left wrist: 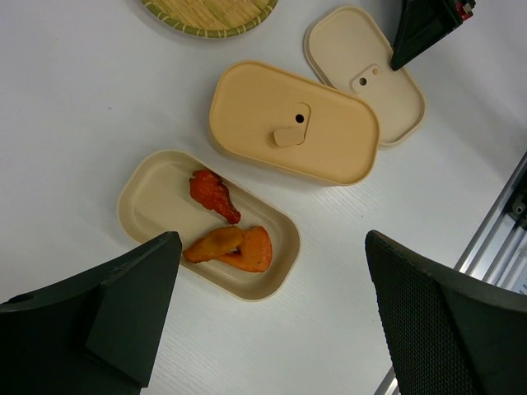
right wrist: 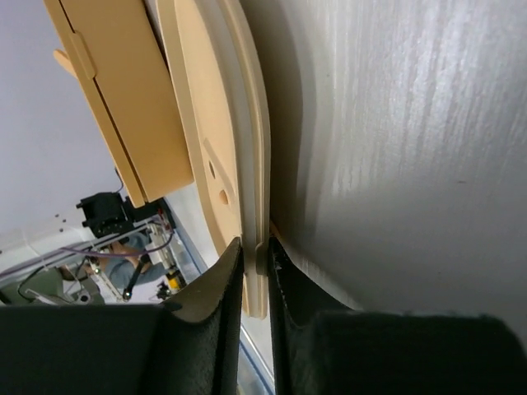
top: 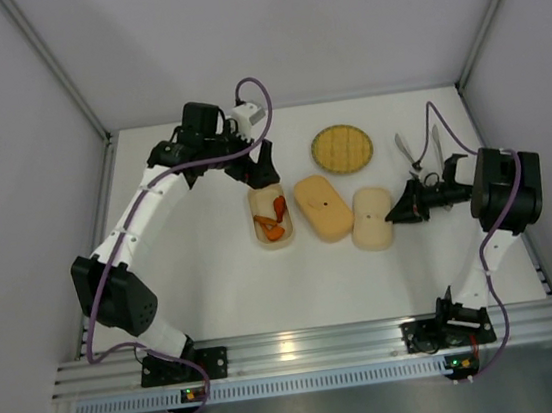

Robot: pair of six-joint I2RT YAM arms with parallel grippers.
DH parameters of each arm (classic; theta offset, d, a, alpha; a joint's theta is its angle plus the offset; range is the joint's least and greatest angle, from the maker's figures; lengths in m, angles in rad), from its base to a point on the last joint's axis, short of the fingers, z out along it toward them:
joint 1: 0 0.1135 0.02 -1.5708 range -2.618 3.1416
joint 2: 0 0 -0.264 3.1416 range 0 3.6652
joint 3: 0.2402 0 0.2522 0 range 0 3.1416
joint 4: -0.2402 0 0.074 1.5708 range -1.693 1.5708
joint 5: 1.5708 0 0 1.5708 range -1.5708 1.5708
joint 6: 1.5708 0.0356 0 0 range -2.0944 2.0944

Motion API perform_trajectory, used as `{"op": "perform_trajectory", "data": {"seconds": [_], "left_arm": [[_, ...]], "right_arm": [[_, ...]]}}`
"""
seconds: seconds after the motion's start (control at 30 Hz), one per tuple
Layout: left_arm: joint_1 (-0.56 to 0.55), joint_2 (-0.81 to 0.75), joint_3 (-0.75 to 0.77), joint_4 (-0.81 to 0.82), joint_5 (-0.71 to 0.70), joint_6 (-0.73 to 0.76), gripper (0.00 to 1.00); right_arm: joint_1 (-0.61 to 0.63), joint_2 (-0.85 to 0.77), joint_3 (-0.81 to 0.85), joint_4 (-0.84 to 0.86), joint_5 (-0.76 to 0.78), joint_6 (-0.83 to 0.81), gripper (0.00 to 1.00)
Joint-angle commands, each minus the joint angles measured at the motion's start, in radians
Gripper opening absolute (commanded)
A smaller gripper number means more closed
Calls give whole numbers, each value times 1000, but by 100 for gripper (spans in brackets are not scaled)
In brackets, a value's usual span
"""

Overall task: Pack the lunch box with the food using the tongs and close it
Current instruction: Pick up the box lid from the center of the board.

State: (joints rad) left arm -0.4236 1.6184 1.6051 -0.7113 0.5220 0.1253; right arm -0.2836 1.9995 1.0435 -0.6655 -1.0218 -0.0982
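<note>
Orange-red food (left wrist: 216,196), three small pieces, lies in an open beige tray (left wrist: 148,193) on the white counter (left wrist: 74,99). We see no sushi rolls anywhere. Directly above the tray hangs the left tool (top: 260,173), its fingers spread wide and holding nothing. Just beside the tray sits a deeper beige box (left wrist: 288,123) with a small tab on top, and beside that a flat lid (left wrist: 350,41). At the lid's right edge the right tool (right wrist: 257,255) is clamped tight on the rim, a finger on either face. Farther back the tongs (top: 408,152) lie untouched on the counter, near a round woven plate (top: 341,148).

We judge that the food we can see is already packed, and that closing is the step in hand, starting with this grip on the lid. Next, we think, the lid must be lifted level, carried over and set squarely on its mate. We cannot tell which piece that is. With so narrow a pinch the lid could tilt or slip.
</note>
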Motion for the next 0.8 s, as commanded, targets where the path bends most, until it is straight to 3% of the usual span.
{"op": "perform_trajectory", "data": {"seconds": [0.0,0.07,0.27,0.53,0.6,0.63,0.73,0.77], "left_arm": [[19,-46,4,-10,55,-38,98],[37,-54,3,-13,91,-55,98],[208,-91,7,-11,294,-121,98],[255,-117,-10,-82,427,-108,98],[263,-124,-26,-60,464,-128,98],[273,-126,-55,-42,496,-207,98],[308,-138,-141,93,605,-382,98],[318,-144,-170,210,640,-444,98]], "right_arm": [[9,-16,55,6,-12,-54,11],[-5,-54,72,-35,-15,-95,0],[-81,-178,161,-298,-72,-291,0],[-82,-427,338,-519,-52,-498,0],[-66,-479,393,-536,-17,-538,0],[-46,-537,406,-534,0,-546,0],[9,-702,411,-435,81,-534,0],[27,-749,385,-342,104,-528,0]]}}
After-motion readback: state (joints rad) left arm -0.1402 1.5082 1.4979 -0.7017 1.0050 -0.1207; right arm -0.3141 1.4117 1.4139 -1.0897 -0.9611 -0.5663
